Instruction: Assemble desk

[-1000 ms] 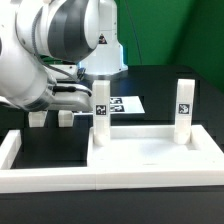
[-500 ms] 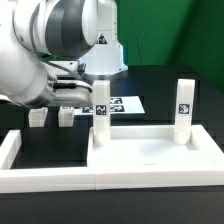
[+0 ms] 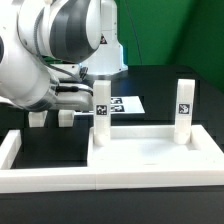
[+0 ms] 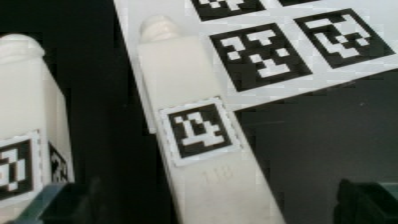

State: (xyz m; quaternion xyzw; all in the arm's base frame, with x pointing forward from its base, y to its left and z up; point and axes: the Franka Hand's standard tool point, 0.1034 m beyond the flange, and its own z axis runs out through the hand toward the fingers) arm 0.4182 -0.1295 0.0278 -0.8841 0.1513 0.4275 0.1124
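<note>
- Straddling a leg lying on the table with the gripper (image 4: 206, 198) spread wide, touching nothing: lined up, probably, to pick it up.
- Lying clear of the tabletop (image 3: 140, 131), exterior view's left.

Black table (image 3: 50, 150), tabletop (image 3: 150, 158), marker board (image 3: 126, 104), two loose legs (image 3: 38, 119)

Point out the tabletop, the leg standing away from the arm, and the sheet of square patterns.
Tabletop (image 3: 150, 156): exterior view, bare floor.
Free leg (image 3: 183, 106): exterior view, its tag.
Marker board (image 3: 130, 104): exterior view, printed face.
</note>
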